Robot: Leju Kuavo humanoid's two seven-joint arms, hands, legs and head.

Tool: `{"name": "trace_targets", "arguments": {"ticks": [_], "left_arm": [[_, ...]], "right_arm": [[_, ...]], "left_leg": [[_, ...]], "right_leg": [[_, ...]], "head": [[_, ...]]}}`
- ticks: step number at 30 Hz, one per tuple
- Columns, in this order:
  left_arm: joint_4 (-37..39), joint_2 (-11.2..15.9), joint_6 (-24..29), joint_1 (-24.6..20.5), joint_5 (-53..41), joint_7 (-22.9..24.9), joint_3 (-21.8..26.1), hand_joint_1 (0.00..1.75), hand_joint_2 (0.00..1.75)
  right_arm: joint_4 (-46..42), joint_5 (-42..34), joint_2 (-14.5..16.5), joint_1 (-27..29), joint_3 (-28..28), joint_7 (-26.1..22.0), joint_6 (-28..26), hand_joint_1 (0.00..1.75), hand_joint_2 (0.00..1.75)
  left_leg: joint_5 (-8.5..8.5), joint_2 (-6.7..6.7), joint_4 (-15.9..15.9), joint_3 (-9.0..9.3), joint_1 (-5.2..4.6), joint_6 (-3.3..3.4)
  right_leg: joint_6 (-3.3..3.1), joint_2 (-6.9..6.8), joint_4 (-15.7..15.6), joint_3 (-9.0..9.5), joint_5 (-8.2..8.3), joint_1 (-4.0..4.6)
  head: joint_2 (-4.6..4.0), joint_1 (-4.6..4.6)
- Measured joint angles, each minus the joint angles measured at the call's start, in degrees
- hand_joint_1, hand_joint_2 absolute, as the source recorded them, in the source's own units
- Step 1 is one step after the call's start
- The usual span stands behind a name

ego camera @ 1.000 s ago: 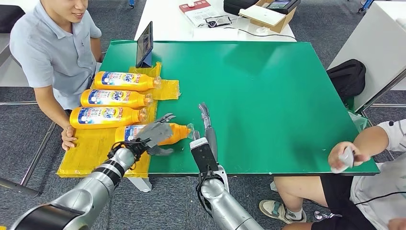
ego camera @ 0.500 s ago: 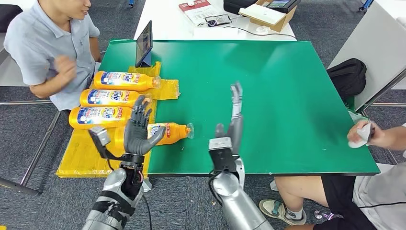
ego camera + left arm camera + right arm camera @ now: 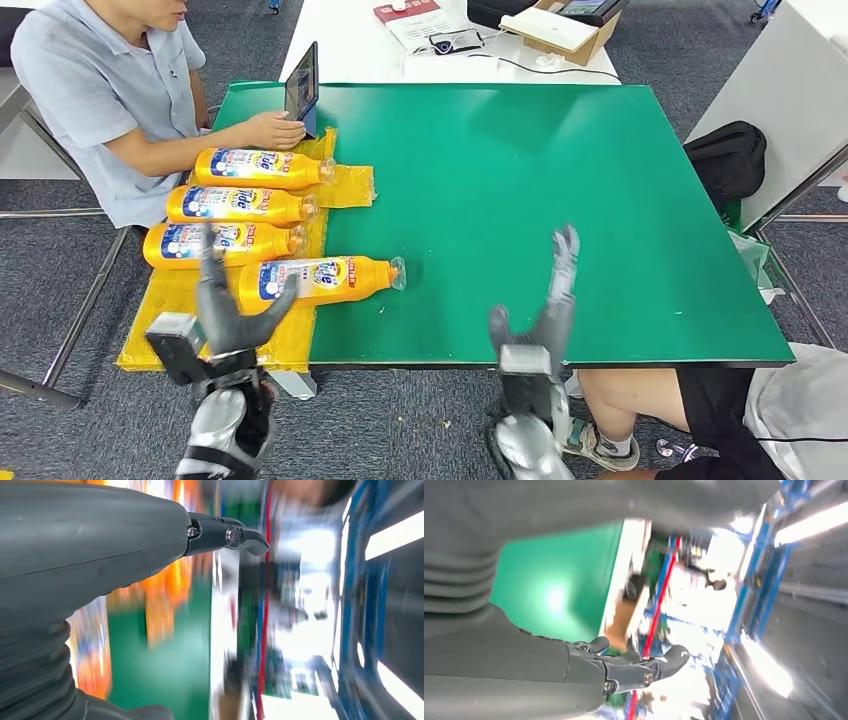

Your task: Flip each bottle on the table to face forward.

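Observation:
Several orange bottles with blue and white labels lie on their sides at the table's left: the nearest bottle (image 3: 320, 279) with its cap on the green table (image 3: 560, 170), and three more (image 3: 220, 243) (image 3: 240, 204) (image 3: 262, 168) behind it on yellow padding (image 3: 170, 315). Their labels face up. My left hand (image 3: 228, 310) is raised in front of the table edge, fingers spread, holding nothing, just below the nearest bottle. My right hand (image 3: 540, 318) is also raised and open, fingers straight, near the front edge at centre right. The wrist views show my left hand (image 3: 75, 550) and right hand (image 3: 574, 675) with blurred surroundings.
A person in a grey shirt (image 3: 95, 90) sits at the left, their hand (image 3: 272, 129) on a tablet (image 3: 302, 88) standing at the table's back left. A white table with a box (image 3: 560, 30) lies behind. Another person's leg (image 3: 650, 385) is at the front right.
Both my hands have drawn back toward me and apart, the right one moving right. The nearest bottle now lies mostly uncovered. The person at left reached out to the tablet.

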Motion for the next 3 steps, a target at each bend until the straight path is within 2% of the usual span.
{"name": "trace_targets", "arguments": {"ticks": [3], "left_arm": [[-4.2, 1.2, 4.6, 3.2, -0.3, -0.7, 3.5, 0.0, 1.75]], "right_arm": [[-6.4, -0.8, -0.7, 5.0, -6.9, 0.1, 0.0, 0.0, 1.75]], "left_leg": [[-0.1, 0.0, 0.0, 0.0, 0.0, 0.0]], "right_leg": [[0.04, 0.01, 0.0, -0.01, -0.12, 0.0]], "head": [[0.0, 0.0]]}}
